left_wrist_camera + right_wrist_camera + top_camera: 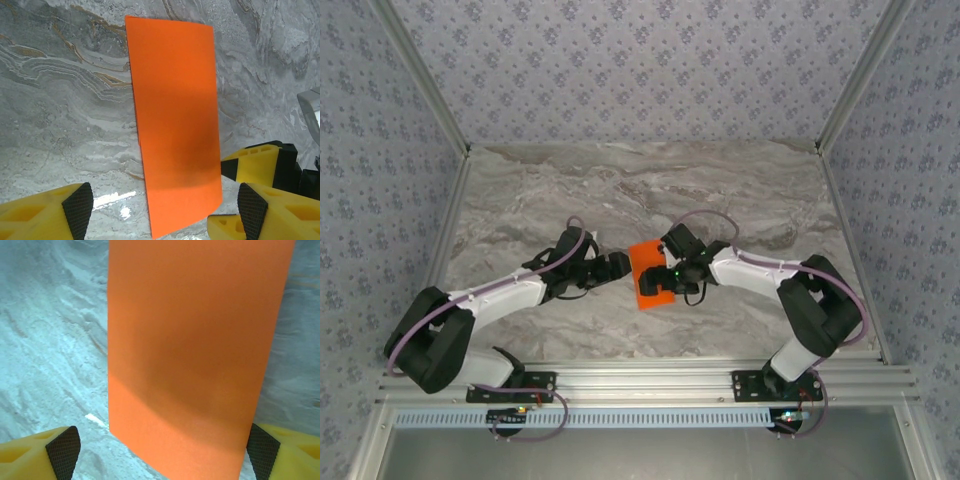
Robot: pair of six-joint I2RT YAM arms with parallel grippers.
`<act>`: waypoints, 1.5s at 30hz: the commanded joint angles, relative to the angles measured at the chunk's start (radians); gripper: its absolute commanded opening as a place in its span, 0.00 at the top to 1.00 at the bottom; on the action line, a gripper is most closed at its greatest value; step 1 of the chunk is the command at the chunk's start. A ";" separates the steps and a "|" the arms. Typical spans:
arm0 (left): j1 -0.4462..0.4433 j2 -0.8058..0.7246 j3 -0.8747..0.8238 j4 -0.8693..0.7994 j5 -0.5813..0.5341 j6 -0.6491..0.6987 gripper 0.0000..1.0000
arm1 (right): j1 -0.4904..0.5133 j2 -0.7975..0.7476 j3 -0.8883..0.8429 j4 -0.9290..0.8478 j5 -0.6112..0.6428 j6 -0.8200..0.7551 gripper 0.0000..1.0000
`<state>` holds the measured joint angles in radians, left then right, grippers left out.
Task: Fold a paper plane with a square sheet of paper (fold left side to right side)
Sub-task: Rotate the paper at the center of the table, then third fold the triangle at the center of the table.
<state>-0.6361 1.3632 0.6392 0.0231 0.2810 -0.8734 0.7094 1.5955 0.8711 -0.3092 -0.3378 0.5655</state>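
Orange square sheet of paper (646, 290) lies flat mid-desk. It looks like a narrow rectangle, so it's probably halved already. Left end effector (164, 212) and right end effector (162, 450) both hang wide open right at it, holding nothing. My worry: thin paper on that slick grey marble desk (740, 190) could skid or crease crooked once pinched. Patterned wallpaper (640, 70) all round.
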 commanded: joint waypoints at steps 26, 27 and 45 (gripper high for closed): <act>-0.015 0.199 0.067 0.131 0.144 -0.053 0.29 | -0.213 0.235 0.213 0.057 -0.097 -0.094 0.59; -0.016 0.204 0.070 0.133 0.144 -0.054 0.29 | -0.214 0.241 0.213 0.061 -0.104 -0.094 0.58; -0.051 0.305 0.110 0.165 0.162 -0.073 0.31 | -0.215 0.291 0.178 0.012 -0.055 -0.125 0.63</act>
<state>-0.6750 1.6463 0.7231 0.1558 0.4175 -0.9363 0.4995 1.8618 1.0630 -0.2420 -0.4381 0.4614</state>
